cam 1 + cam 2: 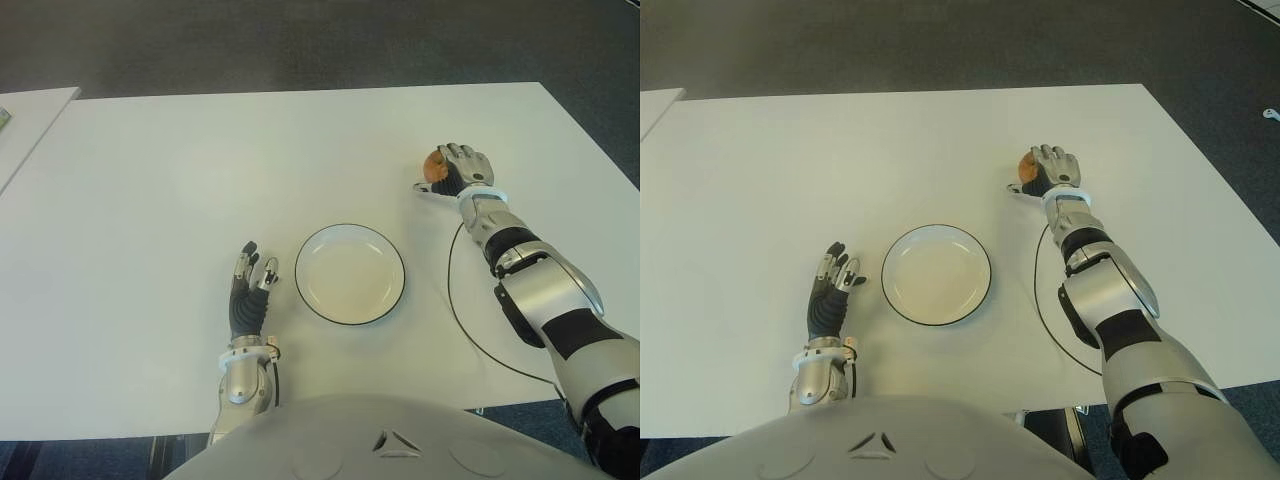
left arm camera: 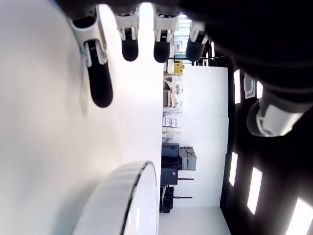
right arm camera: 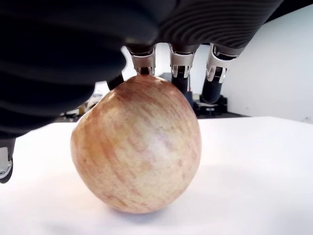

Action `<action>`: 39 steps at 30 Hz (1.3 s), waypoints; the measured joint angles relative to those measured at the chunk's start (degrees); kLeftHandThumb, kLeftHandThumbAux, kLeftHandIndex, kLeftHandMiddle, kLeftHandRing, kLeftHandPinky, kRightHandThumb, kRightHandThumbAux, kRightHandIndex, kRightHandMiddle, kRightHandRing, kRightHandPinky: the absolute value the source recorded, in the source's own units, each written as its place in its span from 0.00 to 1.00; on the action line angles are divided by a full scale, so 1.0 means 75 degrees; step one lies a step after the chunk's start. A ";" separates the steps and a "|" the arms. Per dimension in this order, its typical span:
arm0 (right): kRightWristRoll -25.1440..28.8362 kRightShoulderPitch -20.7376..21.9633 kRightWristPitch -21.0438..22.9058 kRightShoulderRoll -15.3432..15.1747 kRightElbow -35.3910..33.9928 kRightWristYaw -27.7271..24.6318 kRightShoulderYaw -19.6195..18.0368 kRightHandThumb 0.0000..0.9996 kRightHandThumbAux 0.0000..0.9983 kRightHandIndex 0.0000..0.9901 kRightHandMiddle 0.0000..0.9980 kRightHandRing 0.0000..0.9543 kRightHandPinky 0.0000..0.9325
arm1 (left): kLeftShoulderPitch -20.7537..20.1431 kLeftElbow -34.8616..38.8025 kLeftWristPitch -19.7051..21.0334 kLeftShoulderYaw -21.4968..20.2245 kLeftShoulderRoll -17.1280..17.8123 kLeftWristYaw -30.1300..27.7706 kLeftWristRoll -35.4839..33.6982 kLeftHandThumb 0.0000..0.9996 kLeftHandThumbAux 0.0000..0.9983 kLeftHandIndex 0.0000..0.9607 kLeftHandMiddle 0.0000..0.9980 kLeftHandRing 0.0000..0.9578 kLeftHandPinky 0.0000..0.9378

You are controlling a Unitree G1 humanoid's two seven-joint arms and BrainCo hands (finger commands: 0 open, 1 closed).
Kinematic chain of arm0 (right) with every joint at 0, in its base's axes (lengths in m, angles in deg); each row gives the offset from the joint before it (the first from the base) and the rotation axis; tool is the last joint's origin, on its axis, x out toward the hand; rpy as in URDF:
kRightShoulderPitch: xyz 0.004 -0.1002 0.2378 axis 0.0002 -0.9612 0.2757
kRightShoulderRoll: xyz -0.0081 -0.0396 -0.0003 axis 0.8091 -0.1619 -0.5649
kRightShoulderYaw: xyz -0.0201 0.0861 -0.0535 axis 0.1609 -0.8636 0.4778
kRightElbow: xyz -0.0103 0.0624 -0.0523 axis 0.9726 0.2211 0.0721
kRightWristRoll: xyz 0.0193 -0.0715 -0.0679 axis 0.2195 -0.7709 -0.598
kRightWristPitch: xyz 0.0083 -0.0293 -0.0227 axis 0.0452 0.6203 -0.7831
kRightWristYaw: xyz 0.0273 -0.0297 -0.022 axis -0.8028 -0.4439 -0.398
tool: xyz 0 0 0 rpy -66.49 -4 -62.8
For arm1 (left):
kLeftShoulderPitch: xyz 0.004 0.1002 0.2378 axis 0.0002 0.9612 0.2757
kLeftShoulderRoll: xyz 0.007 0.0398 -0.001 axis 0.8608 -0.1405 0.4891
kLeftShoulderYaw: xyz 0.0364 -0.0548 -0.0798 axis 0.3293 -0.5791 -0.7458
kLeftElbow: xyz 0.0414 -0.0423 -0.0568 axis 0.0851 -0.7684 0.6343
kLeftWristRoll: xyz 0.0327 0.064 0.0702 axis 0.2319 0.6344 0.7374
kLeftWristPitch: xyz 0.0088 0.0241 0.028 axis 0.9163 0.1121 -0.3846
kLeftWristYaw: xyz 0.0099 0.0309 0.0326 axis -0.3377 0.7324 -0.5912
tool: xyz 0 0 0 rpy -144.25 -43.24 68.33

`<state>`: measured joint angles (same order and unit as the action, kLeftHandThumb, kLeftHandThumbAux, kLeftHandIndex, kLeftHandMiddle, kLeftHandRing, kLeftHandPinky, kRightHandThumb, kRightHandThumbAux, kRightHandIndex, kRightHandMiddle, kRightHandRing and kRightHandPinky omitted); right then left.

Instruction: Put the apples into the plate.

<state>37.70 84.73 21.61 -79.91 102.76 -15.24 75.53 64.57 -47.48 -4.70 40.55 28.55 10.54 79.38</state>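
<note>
One yellow-red apple (image 1: 433, 165) sits on the white table (image 1: 200, 170), behind and to the right of the plate. My right hand (image 1: 462, 165) is draped over it from the right. Up close, the apple (image 3: 137, 147) still rests on the table, with the palm above it and the fingers (image 3: 178, 73) hanging straight down behind it, not closed around it. The white plate (image 1: 350, 275) with a dark rim is empty near the front middle. Just left of the plate is my left hand (image 1: 250, 285), its fingers (image 2: 100, 78) stretched out and holding nothing.
A thin black cable (image 1: 452, 290) loops over the table from my right forearm toward the front edge, right of the plate. Another white table's corner (image 1: 30, 110) shows at the far left. Dark floor lies beyond the table's far edge.
</note>
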 measured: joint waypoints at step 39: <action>0.0057 -0.0262 0.0078 0.0294 -0.0202 0.0429 -0.0037 0.17 0.33 0.00 0.00 0.00 0.00 | 0.0544 -0.0531 -0.1513 -0.0466 0.0093 0.0018 0.0085 0.00 0.47 0.00 0.00 0.00 0.00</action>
<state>38.13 82.76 22.19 -77.70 101.25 -12.02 75.25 68.65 -51.46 -16.05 37.06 29.25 10.67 80.02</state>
